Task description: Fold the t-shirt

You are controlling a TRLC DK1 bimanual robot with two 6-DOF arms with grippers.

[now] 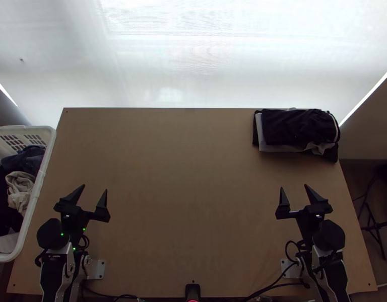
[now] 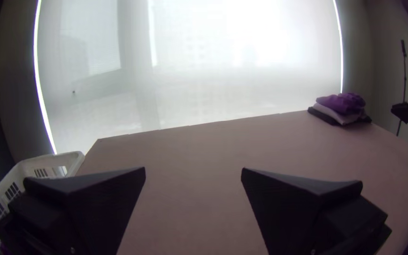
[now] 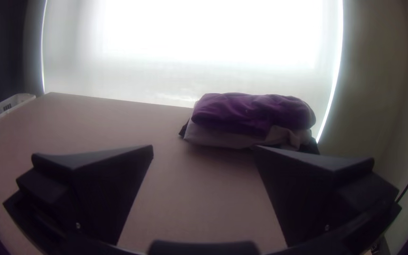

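Looks like a robotics lab or workroom, judging by the left arm (image 1: 57, 274) and right arm (image 1: 337, 269) mounted at a wooden table (image 1: 193, 201), black cables (image 1: 269, 289) and a tripod (image 1: 376, 229). Backs onto a window blind (image 1: 193, 75), with a laundry basket (image 1: 37, 186) alongside.

Tabletop (image 1: 193, 171): lt. wood, occupying ctr. of frame. Stack of folded cloth (image 1: 299, 128) noted upper R of frame, nr. tabletop's far edge; dk. pc. on top, lt. layer beneath, dk. layer at bottom. White basket (image 1: 41, 173), slotted wall, at L edge of frame; contents: dk. cloth (image 1: 1, 201) and bunched beige cloth (image 1: 20, 189). L gripper (image 1: 95, 187), lower L, and R gripper (image 1: 293, 186), lower R: both w/ fingers apart, nothing betw. Pale blind (image 1: 193, 60) across top.
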